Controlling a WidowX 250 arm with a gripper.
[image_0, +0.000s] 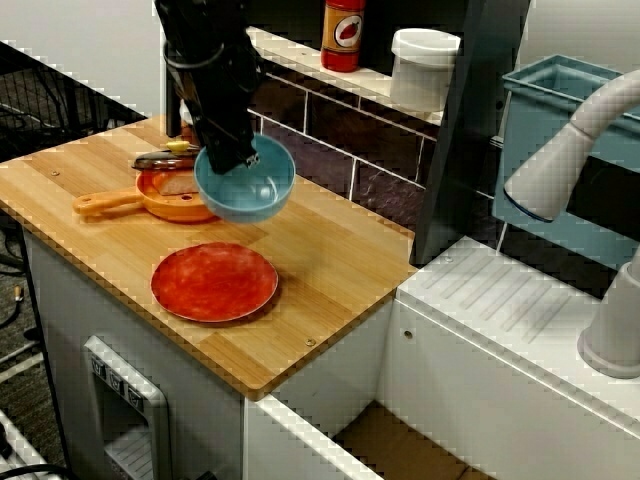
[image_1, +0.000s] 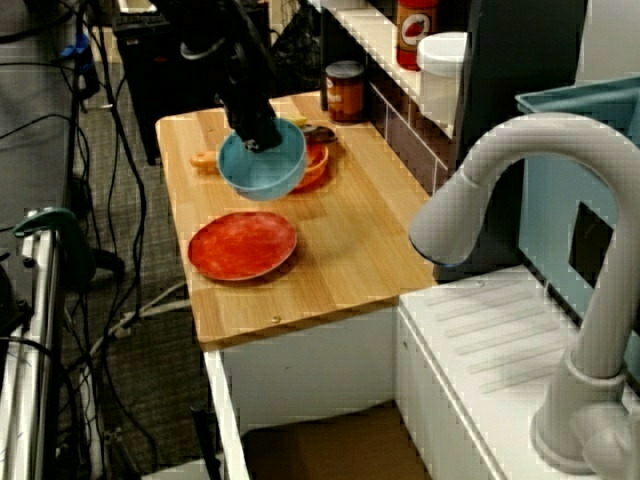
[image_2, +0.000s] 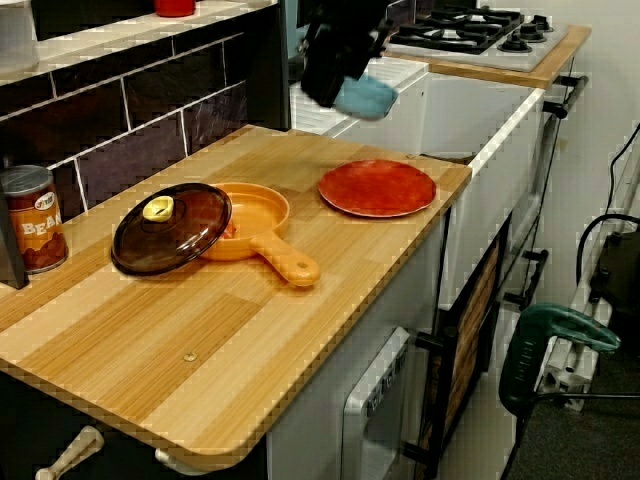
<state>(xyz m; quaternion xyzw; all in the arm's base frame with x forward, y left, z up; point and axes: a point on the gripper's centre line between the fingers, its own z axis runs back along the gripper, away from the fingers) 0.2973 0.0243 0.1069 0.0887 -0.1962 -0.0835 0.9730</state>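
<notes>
Hand (image_0: 236, 157) clamped on rim of blue bowl (image_0: 250, 190); bowl hangs beneath hand, clear of tabletop (image_0: 345, 255), near orange pan (image_0: 160, 201).

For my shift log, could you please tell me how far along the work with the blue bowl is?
Done: the gripper is shut on the rim of the blue bowl, which hangs clear of the counter. In hand: it is held tilted near the orange pan. Left: the bowl is not yet set down; the red plate lies bare.

The empty light-blue bowl (image_0: 246, 185) hangs tilted in the air above the wooden counter (image_0: 335, 255).
</notes>
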